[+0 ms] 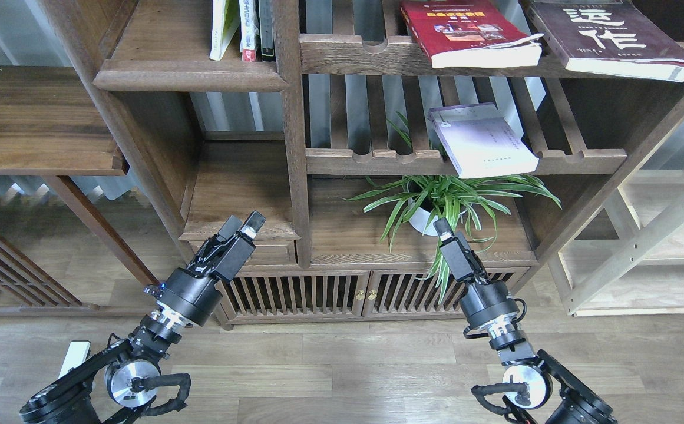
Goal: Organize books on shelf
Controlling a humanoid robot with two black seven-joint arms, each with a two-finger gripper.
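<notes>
Three books point(483, 147) on slatted racks, well above both fingers point(246, 225)

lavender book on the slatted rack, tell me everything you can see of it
The lavender-white book is a shut paperback with a pale cover, a darker purple strip along its spine edge, a small round emblem near the top corner and faint small print. It lies flat, face up and skewed, on the lower slatted rack, its near corner jutting past the scalloped front rail, above the potted plant. Its white page edges show along the near side. Neither gripper touches it.
</notes>
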